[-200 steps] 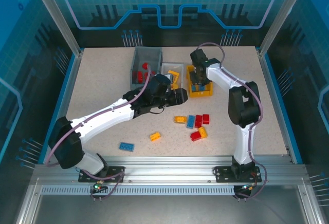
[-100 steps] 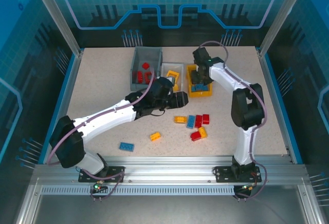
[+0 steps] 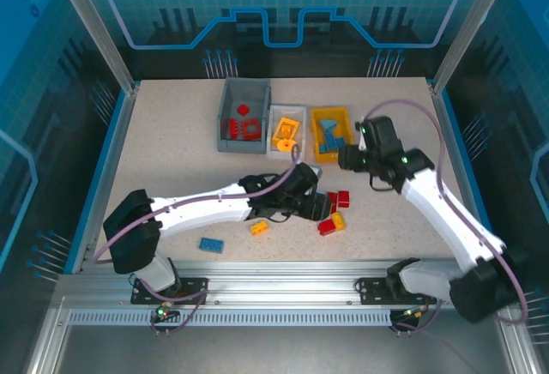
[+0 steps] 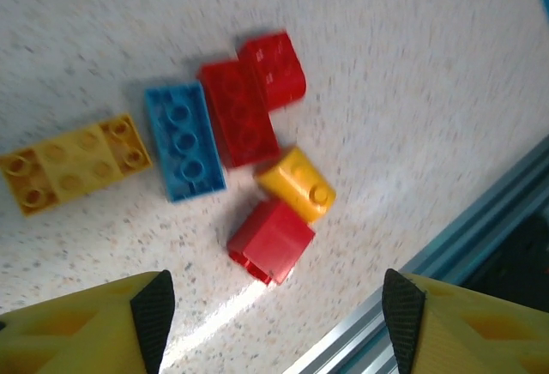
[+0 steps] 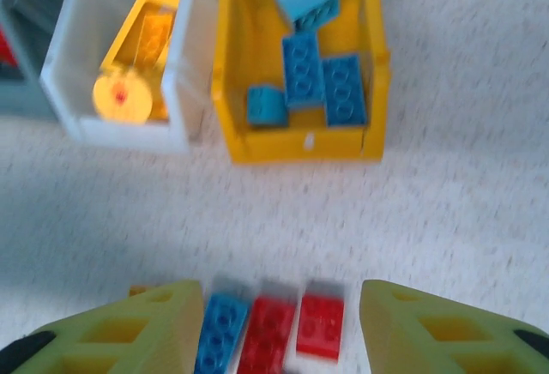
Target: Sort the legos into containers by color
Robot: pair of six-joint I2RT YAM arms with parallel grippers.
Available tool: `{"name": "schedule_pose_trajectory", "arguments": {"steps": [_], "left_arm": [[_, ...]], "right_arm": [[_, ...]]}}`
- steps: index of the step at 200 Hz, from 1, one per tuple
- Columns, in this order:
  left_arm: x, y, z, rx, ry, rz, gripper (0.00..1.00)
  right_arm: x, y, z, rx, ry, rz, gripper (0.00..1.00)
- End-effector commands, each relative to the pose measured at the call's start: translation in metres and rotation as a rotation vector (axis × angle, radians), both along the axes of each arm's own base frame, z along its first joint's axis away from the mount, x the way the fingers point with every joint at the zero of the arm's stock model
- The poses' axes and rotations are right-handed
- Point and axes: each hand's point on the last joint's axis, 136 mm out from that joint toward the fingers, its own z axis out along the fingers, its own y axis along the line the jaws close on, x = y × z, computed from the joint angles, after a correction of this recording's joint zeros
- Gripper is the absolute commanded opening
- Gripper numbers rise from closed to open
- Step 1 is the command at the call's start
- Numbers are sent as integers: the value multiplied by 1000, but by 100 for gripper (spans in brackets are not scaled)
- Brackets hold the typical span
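Note:
Three containers stand in a row at the back: a dark grey one (image 3: 244,118) with red legos, a white one (image 3: 287,130) (image 5: 129,57) with yellow legos, a yellow one (image 3: 332,131) (image 5: 298,65) with several blue legos (image 5: 313,82). My left gripper (image 3: 319,205) (image 4: 276,318) hangs open over a loose cluster: a red block (image 4: 270,241), a yellow block (image 4: 296,183), a blue brick (image 4: 184,153), two red bricks (image 4: 240,112) and a yellow brick (image 4: 73,161). My right gripper (image 3: 345,158) (image 5: 281,322) is open just in front of the yellow container, nothing between its fingers.
A blue brick (image 3: 211,244) and a small yellow brick (image 3: 259,227) lie apart near the front left. The metal front rail (image 4: 446,254) runs close to the cluster. Both arms meet around the table's middle.
My right gripper has opened and pulled back from over the yellow container toward the front. My left gripper has moved from beside the white container down to the loose cluster.

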Motion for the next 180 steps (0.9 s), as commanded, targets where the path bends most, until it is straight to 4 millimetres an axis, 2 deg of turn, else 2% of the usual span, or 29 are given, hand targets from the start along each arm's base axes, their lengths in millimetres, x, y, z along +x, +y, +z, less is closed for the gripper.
{"name": "schedule_pose_trajectory", "arguments": {"steps": [1,12,19,22,29,54,102,115,119,129,160,180], "left_arm": [[-15,-2,-28,94,-22,-188,72],[-17,-4,-43,130,-32,-252,73],[-19,-5,-51,152,-45,-291,73],[-19,-6,-55,161,-51,-310,74],[-21,-8,-62,174,-64,-347,74],[-26,-19,-81,194,-106,-464,77],[-21,-28,-104,257,-158,-557,80],[-20,-30,-107,265,-165,-568,83],[-20,-32,-108,265,-168,-574,83],[-22,-36,-110,269,-172,-590,83],[-21,-48,-118,314,-210,-630,80],[-17,-51,-124,335,-209,-633,70]], "right_arm": [[-46,7,-2,147,37,1,56],[-66,4,-1,184,41,-1,59],[-76,2,6,210,27,-2,60],[-82,0,-1,210,43,-5,61],[-91,-2,0,229,41,-9,62],[-108,-11,8,244,16,-25,65],[-108,-14,13,224,9,-24,67],[-107,-14,12,222,12,-26,67],[-105,-13,23,232,-12,-24,67],[-104,-13,25,235,-17,-23,67],[-105,-13,27,236,-21,-23,66],[-106,-14,29,243,-30,-27,65]]}}
